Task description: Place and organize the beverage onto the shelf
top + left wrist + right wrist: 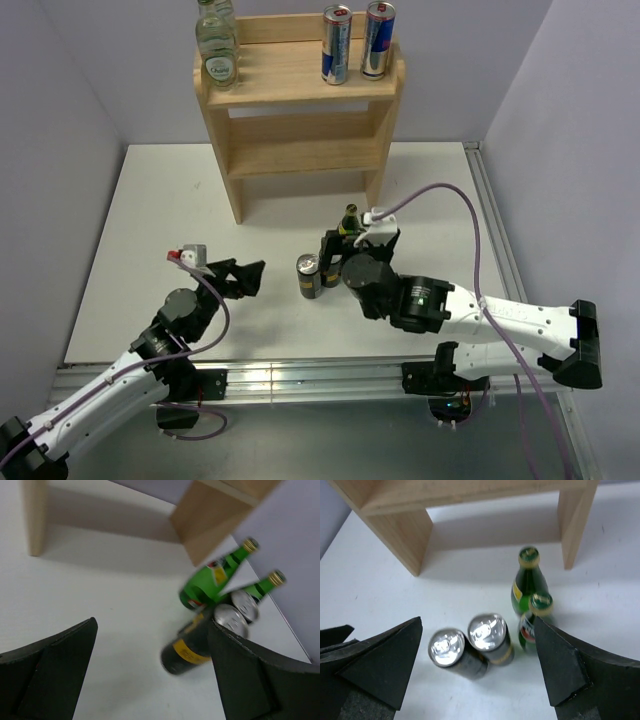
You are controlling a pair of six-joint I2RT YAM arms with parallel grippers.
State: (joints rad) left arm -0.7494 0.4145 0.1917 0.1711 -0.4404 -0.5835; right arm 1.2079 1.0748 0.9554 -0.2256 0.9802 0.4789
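The wooden shelf (300, 75) stands at the back. Two silver-and-blue cans (337, 45) stand on its top tier at the right. Two black-and-gold cans (492, 637) and two green bottles (529, 585) stand together on the table in front of it. Two cans (309, 275) and one bottle top (350, 220) show in the top view. My right gripper (477, 622) is open and empty, hovering above the two cans, and it also shows in the top view (333, 258). My left gripper (250, 279) is open and empty, just left of the cans (187, 650).
Two pale glass bottles (218, 55) stand on the shelf's top tier at the left. The middle and lower tiers (300, 150) hold nothing. The shelf legs (400, 525) stand just behind the drinks. Grey walls close in both sides. A metal rail (300, 380) runs along the near edge.
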